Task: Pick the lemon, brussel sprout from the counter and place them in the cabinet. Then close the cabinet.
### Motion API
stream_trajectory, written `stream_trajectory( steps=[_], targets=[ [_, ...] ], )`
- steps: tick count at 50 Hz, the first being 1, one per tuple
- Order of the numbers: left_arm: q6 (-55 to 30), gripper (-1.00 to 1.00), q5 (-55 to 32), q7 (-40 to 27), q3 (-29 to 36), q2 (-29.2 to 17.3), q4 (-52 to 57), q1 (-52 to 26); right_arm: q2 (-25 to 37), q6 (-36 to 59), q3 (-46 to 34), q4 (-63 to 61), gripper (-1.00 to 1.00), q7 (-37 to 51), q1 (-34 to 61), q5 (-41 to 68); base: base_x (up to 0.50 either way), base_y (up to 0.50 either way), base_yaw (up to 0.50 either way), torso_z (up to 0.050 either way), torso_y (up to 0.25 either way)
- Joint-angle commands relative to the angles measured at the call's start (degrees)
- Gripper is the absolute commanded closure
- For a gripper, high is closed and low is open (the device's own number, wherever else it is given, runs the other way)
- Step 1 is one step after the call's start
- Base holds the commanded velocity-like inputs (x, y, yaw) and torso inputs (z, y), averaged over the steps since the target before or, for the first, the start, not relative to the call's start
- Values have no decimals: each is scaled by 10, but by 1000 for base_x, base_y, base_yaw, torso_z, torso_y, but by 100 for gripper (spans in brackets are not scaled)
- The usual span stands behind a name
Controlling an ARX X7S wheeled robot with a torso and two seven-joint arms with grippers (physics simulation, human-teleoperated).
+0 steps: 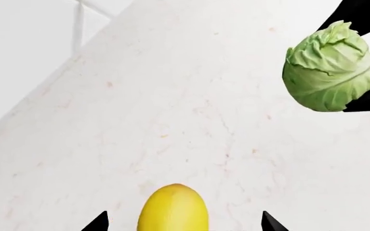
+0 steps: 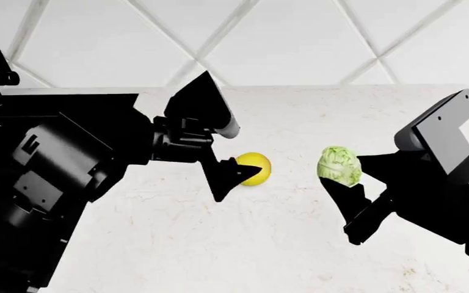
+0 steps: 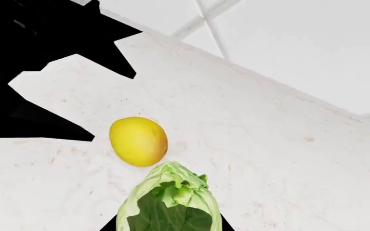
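L claw open w/ lemon between tips; R claw gripping brussel sprout, both near tabletop back edge.

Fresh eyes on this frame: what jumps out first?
The bright lemon and the pale-green brussel sprout, side by side but apart on the white counter. A black arm reaches at each: the left tool open around the lemon, the right tool flanking the sprout.
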Motion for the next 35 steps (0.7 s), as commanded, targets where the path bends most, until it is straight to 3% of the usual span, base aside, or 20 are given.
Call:
stream_trajectory(
  steps=[1,35],
  targets=[
    [9,-100,7,2,11,7,-20,-3,2,-4,-1,0,100,-4,1,-7,0,0,0,0,0],
    [88,-100,39,3,31,72,-172,-5,-5,-16,-17,3,100,-7,4,-17,0,0,0,0,0]
  ],
)
